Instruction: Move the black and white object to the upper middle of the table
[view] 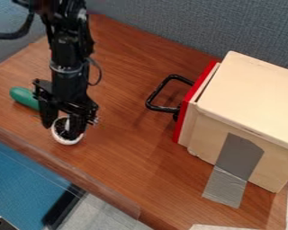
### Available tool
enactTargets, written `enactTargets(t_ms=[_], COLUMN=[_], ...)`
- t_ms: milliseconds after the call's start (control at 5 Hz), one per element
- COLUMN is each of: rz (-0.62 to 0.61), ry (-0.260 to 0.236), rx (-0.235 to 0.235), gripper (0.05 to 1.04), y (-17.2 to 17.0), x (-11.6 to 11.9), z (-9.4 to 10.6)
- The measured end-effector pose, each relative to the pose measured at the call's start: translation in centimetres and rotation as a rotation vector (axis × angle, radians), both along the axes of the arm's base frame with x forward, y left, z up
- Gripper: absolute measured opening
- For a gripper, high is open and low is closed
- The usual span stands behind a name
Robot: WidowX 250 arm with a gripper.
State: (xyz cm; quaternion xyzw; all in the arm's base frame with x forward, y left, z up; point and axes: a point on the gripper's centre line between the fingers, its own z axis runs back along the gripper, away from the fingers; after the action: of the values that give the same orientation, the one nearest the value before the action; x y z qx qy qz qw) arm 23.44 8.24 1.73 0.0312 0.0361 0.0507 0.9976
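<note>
**Grasp step at the bowl-like object, lift and carry not done**

Step in hand: looks like the grasp. Gripper [61, 130] hangs down over the black and white object [67, 140], which sits near the front edge of the tabletop [125, 152], left part of the view. Object is round and bowl-like, white rim, dark inside, looks upright.

Fingers [47, 115] wide, clear gap between them: one at the outer left of the rim, the other over the right side. Can't tell if either one presses on the object; no firm grip visible, so calling it pre-close.

Next move: bring the fingers together on the rim or wall, check it's caught, then lift straight up. After that, carry toward the back of the tabletop, roughly between the arm [66, 56] and the wooden box [249, 94], lower, let go.

Watch for: rim slipping or the object tipping if only one side gets caught. Green object [24, 97] lies just beside the gripper, could get nudged on a sideways start. Black handle [161, 108] sticks out from the red front [190, 99] of the box, so the carry should stay left of it.

Progress: early, object well apart from the goal area.
</note>
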Motion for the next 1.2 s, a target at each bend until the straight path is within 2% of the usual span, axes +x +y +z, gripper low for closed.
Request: enactTargets(t_ms=[400, 800, 1000, 1200], rz=[-0.001, 0.008, 0.02, 0.043], ry=[0.016, -0.037, -0.088, -0.167], rx=[-0.013, -0.025, -0.038, -0.059], gripper=[0.673, 0.673, 0.673, 0.673], y=[-0.4, -0.3, -0.7, -0.4], x=[-0.2, 1.5, 3.9, 8.6], z=[0.1, 2.1, 4.2, 6.4])
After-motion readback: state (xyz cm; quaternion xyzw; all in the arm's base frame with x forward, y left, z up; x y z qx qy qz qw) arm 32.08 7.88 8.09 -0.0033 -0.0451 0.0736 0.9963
